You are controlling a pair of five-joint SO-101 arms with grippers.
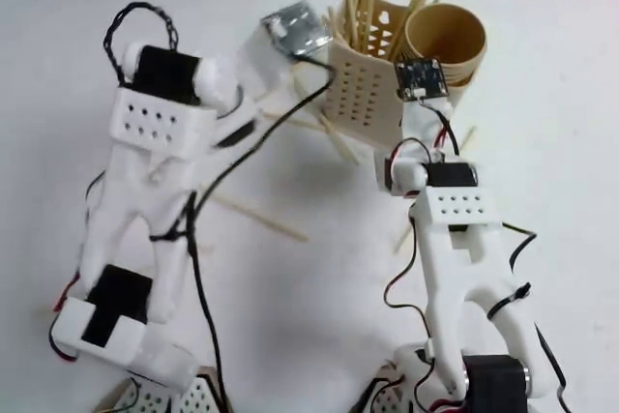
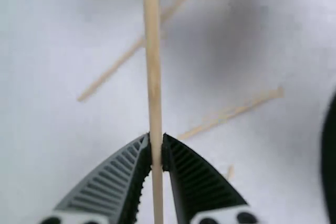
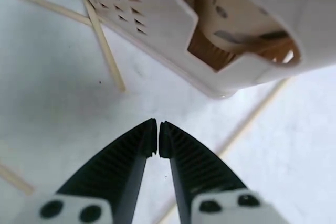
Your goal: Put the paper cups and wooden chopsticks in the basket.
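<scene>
Basket (image 1: pixel 360 94) upright near far side of table (image 1: pixel 571 171). Chopsticks (image 1: pixel 364 2) standing in it, paper cups (image 1: pixel 447 36) stacked at its right end. Loose chopsticks (image 1: pixel 258 217) flat on table nearer the arm bases.

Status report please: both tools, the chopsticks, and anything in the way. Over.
Left tool shut on one chopstick. Right tool shut, empty, beside basket. Paper cup in basket; loose chopsticks on table. Right tool may crowd the drop.

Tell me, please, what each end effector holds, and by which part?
The left end effector pinches a chopstick partway along its shaft; the right end effector is shut on nothing.
</scene>
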